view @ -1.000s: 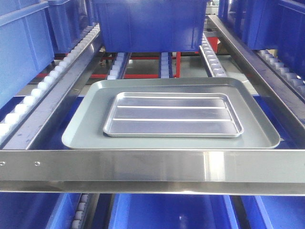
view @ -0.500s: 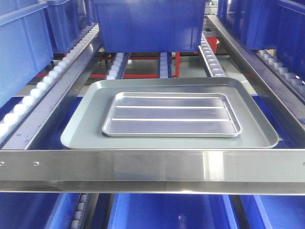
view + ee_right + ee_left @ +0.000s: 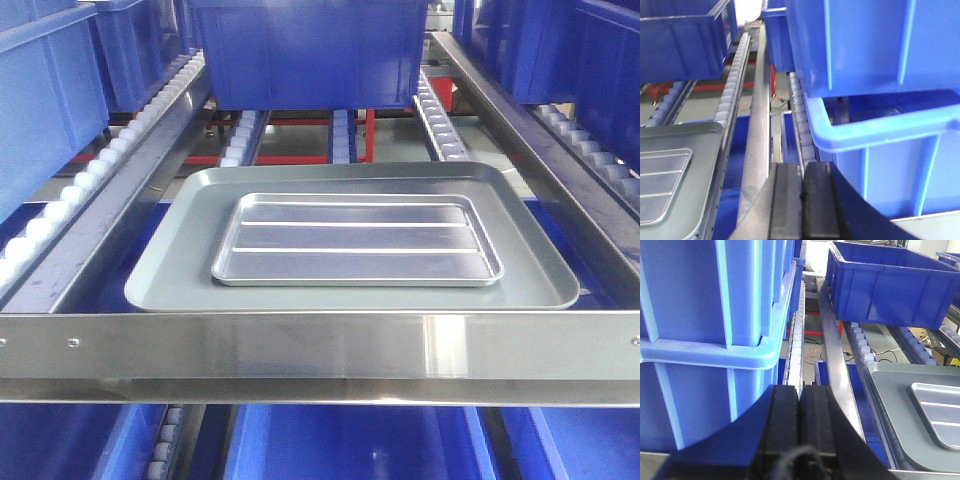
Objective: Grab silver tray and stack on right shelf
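At far left, stacked blue bins point(image 3: 715, 330) fill the neighbouring lane, and the left gripper point(image 3: 799, 430) has its black pads pressed together, holding nothing. In the middle lane the silver tray point(image 3: 357, 240) lies flat inside the larger grey tray point(image 3: 350, 240), on the right shelf point(image 3: 320, 345) just behind its shiny crossbar. A blue bin point(image 3: 305, 50) sits farther back. The right gripper point(image 3: 801, 200) is likewise pressed together. No readable writing shows anywhere.
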You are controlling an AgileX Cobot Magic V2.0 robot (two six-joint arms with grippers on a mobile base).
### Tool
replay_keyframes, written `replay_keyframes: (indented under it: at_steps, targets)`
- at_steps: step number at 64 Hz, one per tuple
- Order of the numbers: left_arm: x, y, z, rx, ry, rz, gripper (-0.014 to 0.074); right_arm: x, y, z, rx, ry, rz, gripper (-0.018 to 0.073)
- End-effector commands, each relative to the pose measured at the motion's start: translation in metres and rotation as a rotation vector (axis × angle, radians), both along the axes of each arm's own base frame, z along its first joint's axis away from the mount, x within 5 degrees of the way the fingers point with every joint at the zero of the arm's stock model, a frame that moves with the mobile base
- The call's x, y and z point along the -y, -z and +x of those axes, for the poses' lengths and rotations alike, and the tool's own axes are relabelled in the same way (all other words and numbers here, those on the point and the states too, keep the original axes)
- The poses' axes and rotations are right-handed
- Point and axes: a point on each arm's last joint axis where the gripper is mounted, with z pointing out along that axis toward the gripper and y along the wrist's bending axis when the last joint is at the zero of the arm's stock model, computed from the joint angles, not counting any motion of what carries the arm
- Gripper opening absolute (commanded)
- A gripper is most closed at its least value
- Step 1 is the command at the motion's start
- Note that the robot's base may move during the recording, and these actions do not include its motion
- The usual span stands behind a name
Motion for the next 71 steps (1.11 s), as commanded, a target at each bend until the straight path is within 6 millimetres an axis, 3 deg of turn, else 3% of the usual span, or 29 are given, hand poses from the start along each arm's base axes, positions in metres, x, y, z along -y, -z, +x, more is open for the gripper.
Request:
replay_keyframes:
  at_steps: [1, 71]
  targets:
    - [-0.0014, -0.003, -0.0014, 0.089, -0.014, -0.009, -0.0092, -0.0001, -0.006, -0.003, 0.159, 0.009, -0.033, 0.0066]
    - [-0.0013, -0.0026, -0.0011, 0.083, -0.013, -0.008, -0.0092, 0.0, -0.0006, -0.0024, 0.11, 0.008, -0.023, 0.0066]
